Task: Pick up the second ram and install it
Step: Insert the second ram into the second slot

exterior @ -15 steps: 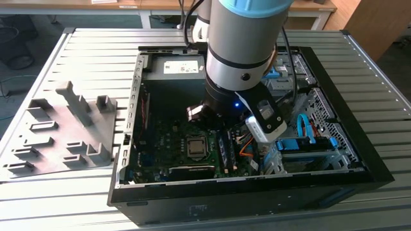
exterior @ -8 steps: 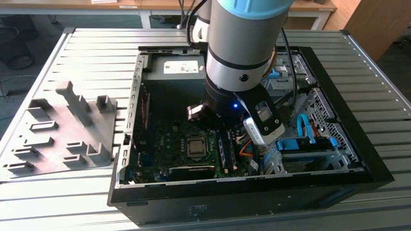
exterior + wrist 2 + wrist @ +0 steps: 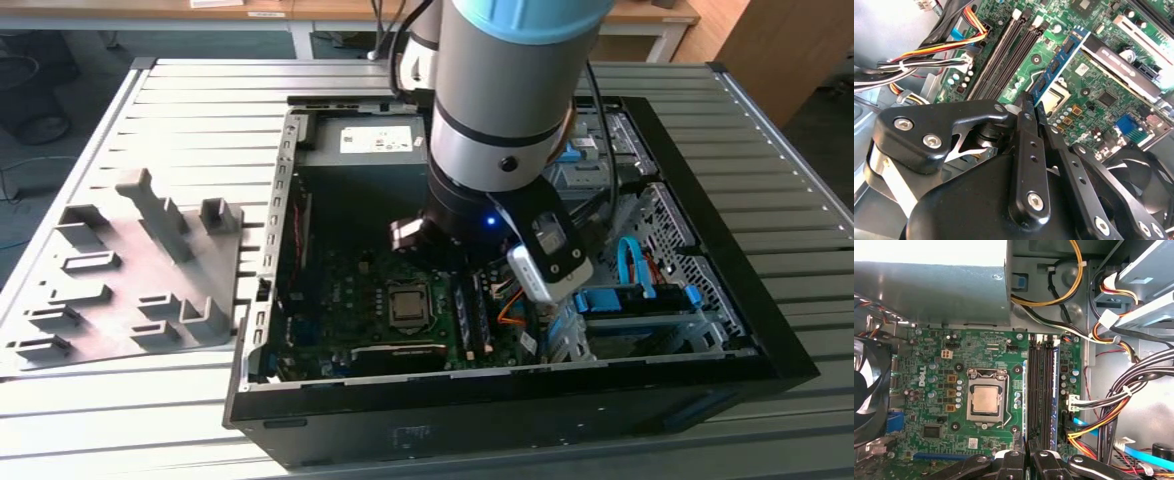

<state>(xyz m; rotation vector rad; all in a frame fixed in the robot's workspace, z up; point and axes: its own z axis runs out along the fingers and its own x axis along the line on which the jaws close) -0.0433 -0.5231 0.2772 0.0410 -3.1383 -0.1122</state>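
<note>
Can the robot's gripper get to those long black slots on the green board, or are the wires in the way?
Probably yes. The gripper, shut on the second ram, hangs close to the slots. The wires lie off to one side, not across them.

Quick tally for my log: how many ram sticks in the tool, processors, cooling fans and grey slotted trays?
Ram stick gripped by the tool: 1
Processor: 1
Cooling fan: 1
Grey slotted tray: 1
Total: 4
</note>
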